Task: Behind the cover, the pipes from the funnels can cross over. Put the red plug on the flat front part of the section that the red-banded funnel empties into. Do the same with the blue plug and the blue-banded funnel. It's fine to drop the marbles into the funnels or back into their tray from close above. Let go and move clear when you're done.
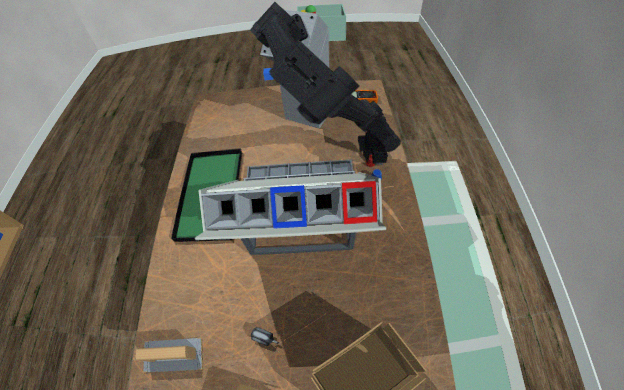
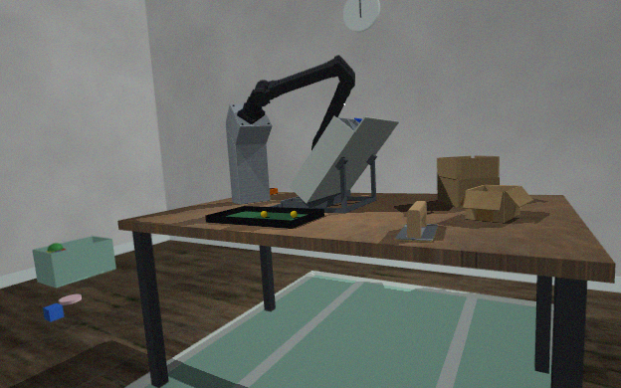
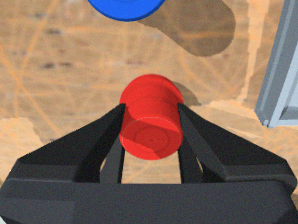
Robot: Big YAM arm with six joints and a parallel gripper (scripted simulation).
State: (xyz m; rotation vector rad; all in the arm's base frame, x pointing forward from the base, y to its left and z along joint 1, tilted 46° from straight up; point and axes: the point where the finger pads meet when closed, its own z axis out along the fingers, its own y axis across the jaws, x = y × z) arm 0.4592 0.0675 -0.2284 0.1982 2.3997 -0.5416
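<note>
My gripper [image 3: 151, 112] is shut on the red plug [image 3: 150, 117], a short red cylinder standing on the table to the right of the funnel unit. In the overhead view the gripper [image 1: 372, 159] is low behind the unit's right end, with the red plug [image 1: 370, 160] between its fingers. The funnel unit has a blue-banded funnel [image 1: 289, 205] in the middle and a red-banded funnel [image 1: 359, 201] at the right end. A row of grey sections [image 1: 298, 169] lies behind it. Two yellow marbles [image 2: 278, 214] lie in the green tray [image 1: 207, 192].
The arm's grey base column [image 1: 306, 75] stands behind the unit, with an orange object [image 1: 367, 95] beside it. Cardboard boxes [image 2: 481, 191], a wooden block on a grey plate [image 1: 171, 354] and a small grey cylinder [image 1: 262, 337] sit at the table's near side.
</note>
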